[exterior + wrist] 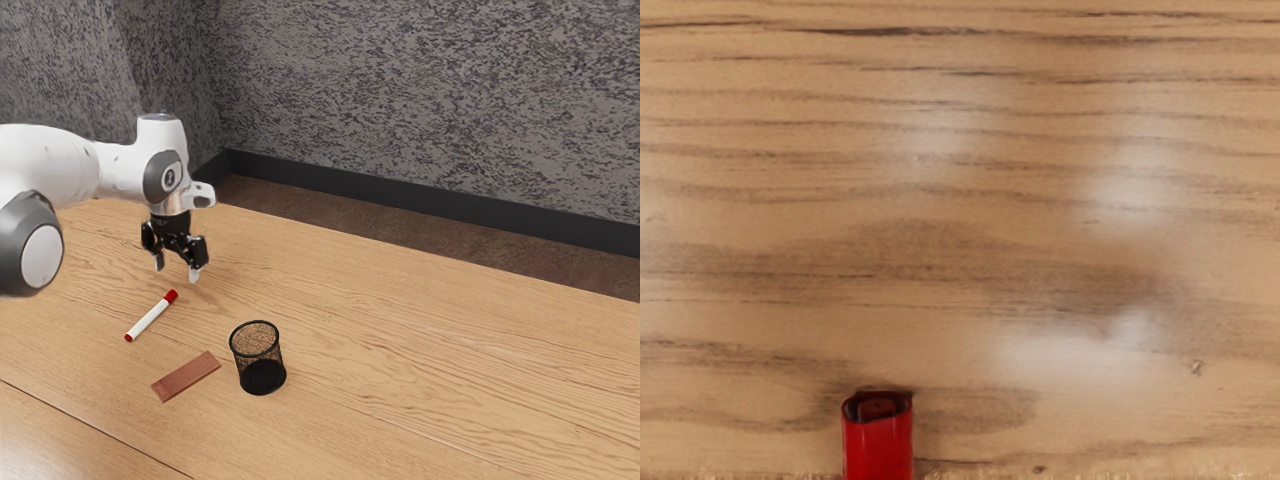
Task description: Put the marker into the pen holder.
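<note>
White along its barrel and red at both ends, the marker (151, 316) lies flat on the wooden table (400, 350). Its longer red end, the cap (172, 296), points toward the gripper (177, 268); the other end, with a shorter band of red, points toward the exterior view's lower left.

Wide apart stand the gripper's 2 pale fingertips, with clear space between them and nothing held. They point downward near the capped end of the marker, but do not touch it.

Black mesh forms the round wall of the pen holder (258, 357), which stands upright on the table with its mouth facing up. It is well apart from the marker, farther toward the exterior view's right. Near the holder, without touching it, lies 1 flat, reddish-brown block (186, 376), set at a slant on the tabletop.

In the wrist view, the red cap shows its end face, with a dark hollow inside a red rim. Brown grain runs across the wood around it, and pale patches of shine lie on the surface. Behind the table, the exterior view has a mottled grey wall (430, 90) with a dark baseboard (400, 199) along its foot.
</note>
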You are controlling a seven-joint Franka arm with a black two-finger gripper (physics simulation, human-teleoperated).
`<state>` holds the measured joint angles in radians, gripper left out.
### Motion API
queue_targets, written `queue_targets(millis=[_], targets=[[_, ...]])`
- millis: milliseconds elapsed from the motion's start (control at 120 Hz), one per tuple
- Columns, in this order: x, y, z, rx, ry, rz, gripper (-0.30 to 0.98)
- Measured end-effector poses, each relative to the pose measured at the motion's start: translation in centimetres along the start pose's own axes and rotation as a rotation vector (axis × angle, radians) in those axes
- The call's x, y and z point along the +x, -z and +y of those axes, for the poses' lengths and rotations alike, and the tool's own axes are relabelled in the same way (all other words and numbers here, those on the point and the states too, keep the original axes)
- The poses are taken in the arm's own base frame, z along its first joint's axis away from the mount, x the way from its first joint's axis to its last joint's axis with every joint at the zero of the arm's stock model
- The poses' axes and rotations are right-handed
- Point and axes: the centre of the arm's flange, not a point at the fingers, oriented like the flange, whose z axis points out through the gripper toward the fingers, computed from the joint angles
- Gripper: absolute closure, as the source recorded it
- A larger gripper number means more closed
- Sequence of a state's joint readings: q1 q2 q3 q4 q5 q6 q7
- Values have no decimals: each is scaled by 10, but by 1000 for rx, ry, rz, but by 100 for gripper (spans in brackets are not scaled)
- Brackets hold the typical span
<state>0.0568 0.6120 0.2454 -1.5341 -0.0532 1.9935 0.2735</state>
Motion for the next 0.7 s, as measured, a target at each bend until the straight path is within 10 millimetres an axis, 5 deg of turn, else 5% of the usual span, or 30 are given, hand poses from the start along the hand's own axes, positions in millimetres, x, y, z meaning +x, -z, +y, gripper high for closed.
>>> queue_targets(millis=[267,475,700], targets=[[-3,-22,-19,23,-101,49,2],[-22,-46,-4,7,-179,25,2],[-37,-60,-10,-2,-206,18,7]])
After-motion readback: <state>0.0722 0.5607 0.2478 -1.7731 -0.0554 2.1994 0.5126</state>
